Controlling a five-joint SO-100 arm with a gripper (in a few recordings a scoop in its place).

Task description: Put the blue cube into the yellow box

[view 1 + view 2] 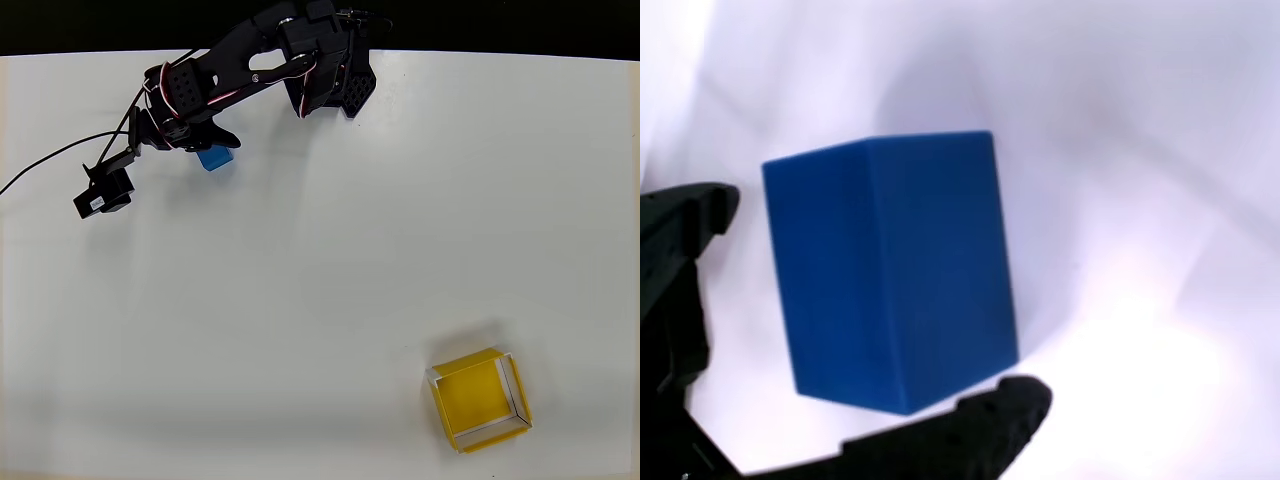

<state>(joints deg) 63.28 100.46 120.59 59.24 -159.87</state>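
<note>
Closing in on the cube [215, 158] now — it sits at the upper left of the overhead view, right at the jaws, which stand open around it, one black finger [685, 250] to its left and the other [970, 425] under its lower edge in the wrist view. It looks a stiff, light block with smooth plain faces; two flat opposite sides seem the place to pinch. The box [480, 400] waits at the lower right, well apart — plain white bench [330, 280], level and glossy-bright.
</note>
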